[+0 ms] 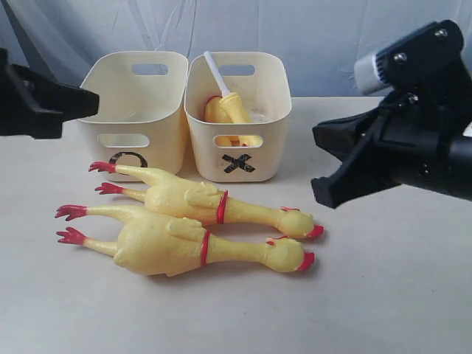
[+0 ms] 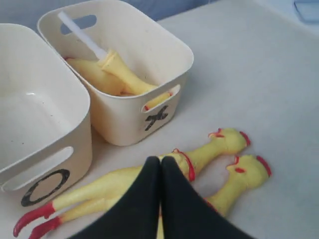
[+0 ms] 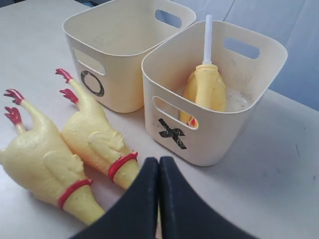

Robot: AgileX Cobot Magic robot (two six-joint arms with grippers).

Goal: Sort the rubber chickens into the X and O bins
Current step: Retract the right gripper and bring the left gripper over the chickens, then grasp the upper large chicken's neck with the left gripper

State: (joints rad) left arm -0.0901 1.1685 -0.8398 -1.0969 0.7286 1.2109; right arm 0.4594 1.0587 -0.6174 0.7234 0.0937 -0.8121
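Two long yellow rubber chickens lie on their sides on the pale desk (image 1: 383, 295), just in front of the bins. They are side by side and touching, with the rear chicken (image 1: 199, 200) closer to the tubs and the front chicken (image 1: 177, 243) nearer the camera. Each has thin legs ending in red feet that point to the left of the exterior view, and a plump body with a moulded wing. A red band circles the base of each long neck, and the head carries a red comb and beak at the right.

Behind them stand two matching tubs with rounded corners and slot handles, touching each other. On the left is the cream plastic tub marked with a black O (image 1: 158, 103), and on the right the cream plastic tub marked with a black X (image 1: 267, 140). In the X tub a shorter yellow chicken (image 1: 234, 109) leans with its white stick (image 1: 215, 72) poking above the rim. More yellow rubber lies beneath it, and a bit of red shows through the front slot.

The left end effector (image 2: 160, 160) has its black fingers pressed together and holds nothing. The right end effector (image 3: 158, 161) is likewise closed and empty. Both are off the desk.
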